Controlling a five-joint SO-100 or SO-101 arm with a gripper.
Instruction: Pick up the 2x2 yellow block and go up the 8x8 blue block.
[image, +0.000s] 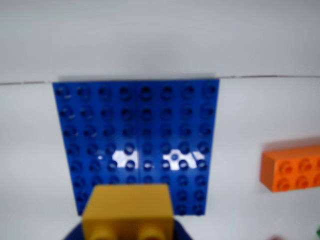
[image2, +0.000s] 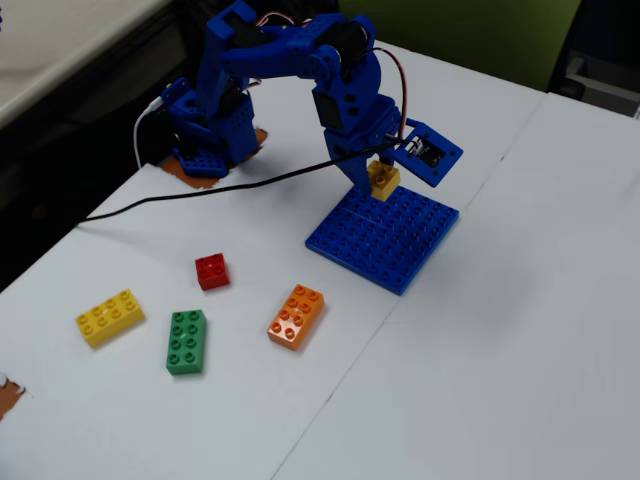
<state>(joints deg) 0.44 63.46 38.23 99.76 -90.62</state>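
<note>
Wrist view's pretty soft overall. The small square yellow plastic brick (image: 127, 210) gets chopped by the bottom edge, the orange studded plastic brick (image: 292, 167) runs off the right edge, and the end effector's fingers are basically hidden behind that yellow one.

In the fixed view, the blue arm (image2: 300, 70) bends over the white tabletop (image2: 520, 330), its tool (image2: 380, 172) clamping the 2x2 yellow block (image2: 383, 181) just above the near-arm edge of the 8x8 blue block (image2: 385, 238). To the left lie an orange brick (image2: 296, 316), a red brick (image2: 212, 271), a green brick (image2: 187, 341) and a longer yellow brick (image2: 110, 317), all apart.
</note>
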